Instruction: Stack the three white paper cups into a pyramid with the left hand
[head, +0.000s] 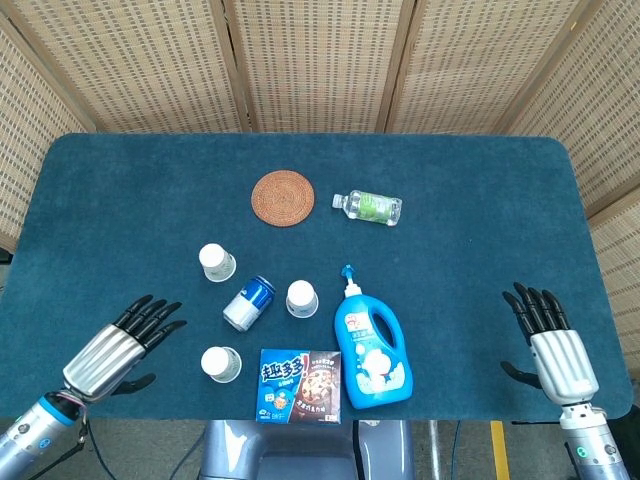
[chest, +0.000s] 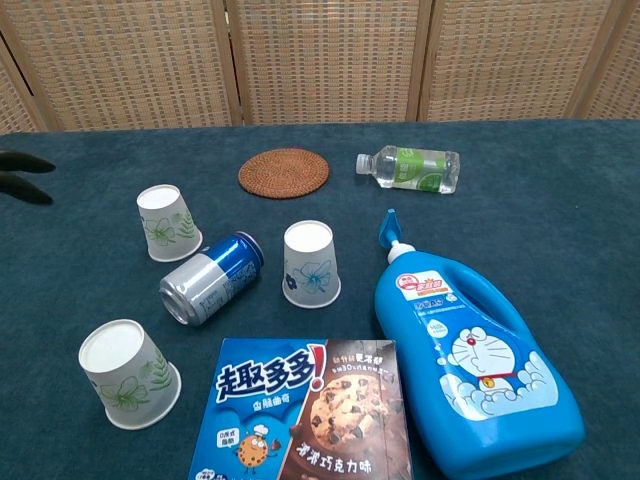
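Bare cloth lies between the left hand (head: 122, 342) and the nearest cup (head: 220, 364). A soda can (head: 248, 302) lies between the other two cups (head: 215, 262) (head: 301, 298), apparently touching neither. A cookie box (head: 300, 385) sits just right of the nearest cup.

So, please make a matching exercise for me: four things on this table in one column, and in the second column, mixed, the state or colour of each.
Things:
1. woven coaster
2. blue soda can
3. cookie box
4. left hand

States:
A. open, holding nothing
B. round and brown, lies flat
C. lies on its side between two paper cups
D. lies flat beside the blue detergent bottle

Pairs: 1-B, 2-C, 3-D, 4-A
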